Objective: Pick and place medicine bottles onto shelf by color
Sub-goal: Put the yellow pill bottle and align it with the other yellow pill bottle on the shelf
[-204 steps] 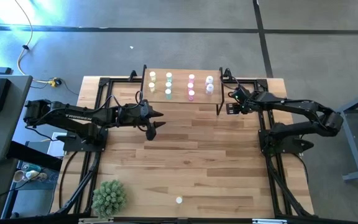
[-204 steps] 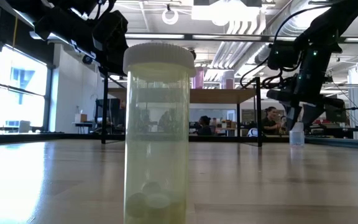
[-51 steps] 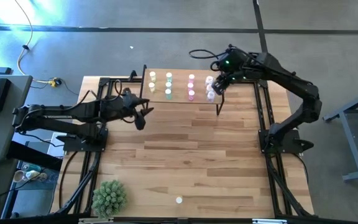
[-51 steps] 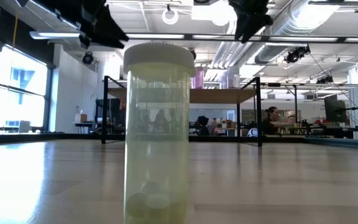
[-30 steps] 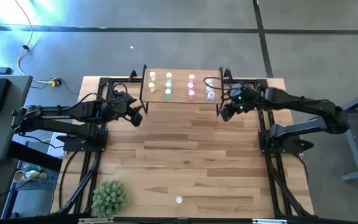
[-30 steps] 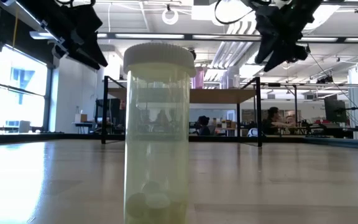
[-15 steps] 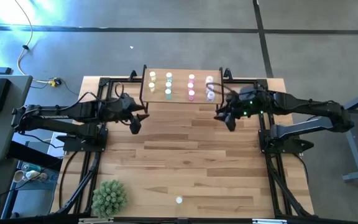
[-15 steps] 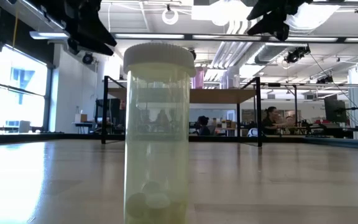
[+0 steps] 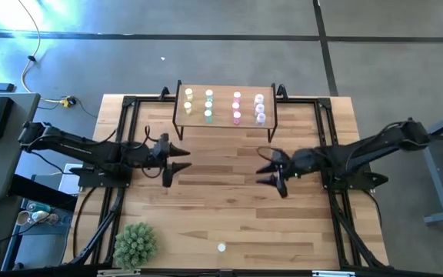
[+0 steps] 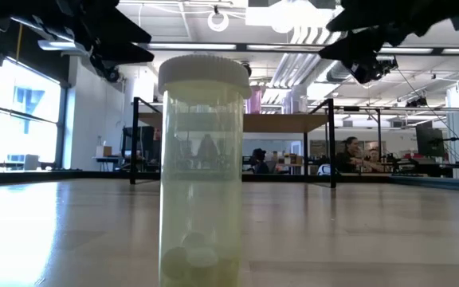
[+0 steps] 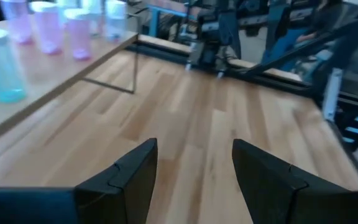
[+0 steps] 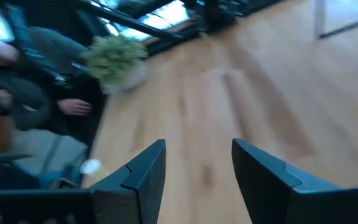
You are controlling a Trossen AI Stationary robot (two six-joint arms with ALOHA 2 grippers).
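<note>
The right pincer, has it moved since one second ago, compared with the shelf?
Yes. The right pincer was beside the shelf's right end; now it is over the open tabletop, nearer the table's front, with nothing between its open fingers.

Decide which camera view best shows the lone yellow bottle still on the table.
The low view: the yellow bottle fills the frame, upright, with pills visible at its bottom. The high view shows only its pale cap near the table's front edge. Of the wrist views, only the right one shows it.
</note>
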